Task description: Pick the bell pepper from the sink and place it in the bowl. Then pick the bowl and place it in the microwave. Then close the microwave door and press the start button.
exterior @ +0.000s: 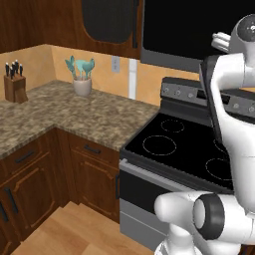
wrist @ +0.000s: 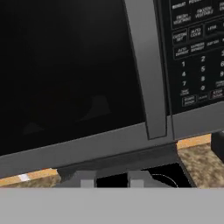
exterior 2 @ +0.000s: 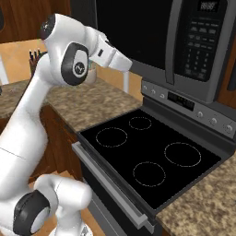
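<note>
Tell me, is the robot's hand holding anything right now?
No, nothing. The gripper has only air between its fingertips, and it faces the closed microwave door. How wide it stands is hard to tell.

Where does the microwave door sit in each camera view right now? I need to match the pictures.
Left base view: microwave door at the top right, part hidden by the arm.
Right base view: top centre, wide dark glass left of the handle.
Hand view: upper left and centre, ending at that grey handle.
Shared landmark: the stove straight below the microwave.
</note>
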Robot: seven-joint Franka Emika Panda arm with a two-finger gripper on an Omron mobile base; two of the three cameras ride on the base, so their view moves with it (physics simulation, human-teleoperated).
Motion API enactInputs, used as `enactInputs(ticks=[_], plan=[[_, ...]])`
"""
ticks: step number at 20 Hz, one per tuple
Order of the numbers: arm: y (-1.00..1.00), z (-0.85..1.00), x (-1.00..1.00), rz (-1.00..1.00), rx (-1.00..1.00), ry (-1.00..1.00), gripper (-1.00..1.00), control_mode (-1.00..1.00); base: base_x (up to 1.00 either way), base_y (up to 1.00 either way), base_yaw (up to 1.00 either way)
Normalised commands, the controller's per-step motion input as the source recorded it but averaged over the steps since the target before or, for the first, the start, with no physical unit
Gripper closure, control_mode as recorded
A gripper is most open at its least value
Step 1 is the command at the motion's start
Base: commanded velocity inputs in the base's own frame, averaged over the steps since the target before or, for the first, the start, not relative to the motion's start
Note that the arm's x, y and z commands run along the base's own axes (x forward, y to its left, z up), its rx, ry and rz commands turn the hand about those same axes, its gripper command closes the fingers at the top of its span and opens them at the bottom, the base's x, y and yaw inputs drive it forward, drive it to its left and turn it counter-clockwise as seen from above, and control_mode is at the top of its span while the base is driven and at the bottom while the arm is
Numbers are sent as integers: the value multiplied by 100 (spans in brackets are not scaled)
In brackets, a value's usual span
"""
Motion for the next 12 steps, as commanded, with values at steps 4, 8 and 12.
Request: enactInputs(ticks=[4,8,12], plan=[[-1,-3,-97,5,-12,-15,100,-100,0,0,0],[-2,-1,-71,5,-10,-18,100,-100,0,0,0],[-10,0,-31,0,-5,-13,100,-100,0,0,0]])
